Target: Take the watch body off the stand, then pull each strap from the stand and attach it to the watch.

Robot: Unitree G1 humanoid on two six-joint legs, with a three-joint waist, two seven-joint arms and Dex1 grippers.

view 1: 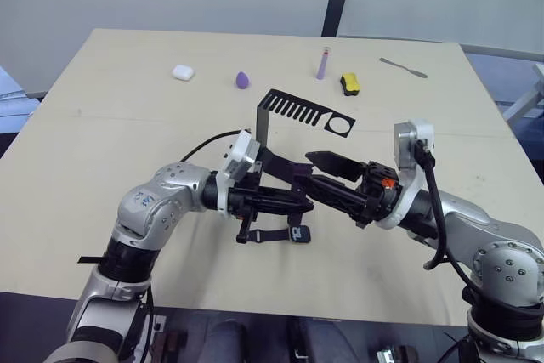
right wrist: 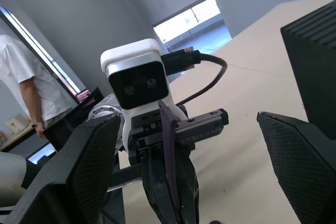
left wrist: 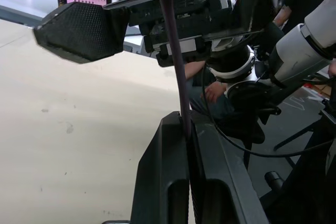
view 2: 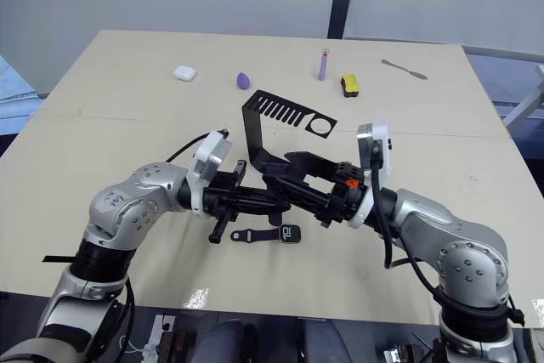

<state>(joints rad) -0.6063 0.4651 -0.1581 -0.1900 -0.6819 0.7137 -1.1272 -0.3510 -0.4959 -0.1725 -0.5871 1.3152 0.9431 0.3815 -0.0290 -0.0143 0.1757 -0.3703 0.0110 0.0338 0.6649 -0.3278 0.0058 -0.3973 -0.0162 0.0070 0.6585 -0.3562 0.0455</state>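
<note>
We see the left gripper (left wrist: pixel 186 129) with its fingers pinching a dark purple strap (left wrist: pixel 176 51), held up in front of the right gripper (right wrist: pixel 184 145), whose fingers are spread wide. On the tabletop (view 2: pixel 127 125), the watch body (view 2: pixel 289 232) lies just near of both grippers with the other strap (view 2: pixel 251 235) joined at its left. The stand (view 2: pixel 280 129) rises just beyond them.

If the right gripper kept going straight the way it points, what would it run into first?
Most likely the thin dark purple strap pinched upright in the shut left gripper, which faces it head-on between the open right gripper's black fingers. Depth is hard to judge, so this is tentative.
</note>
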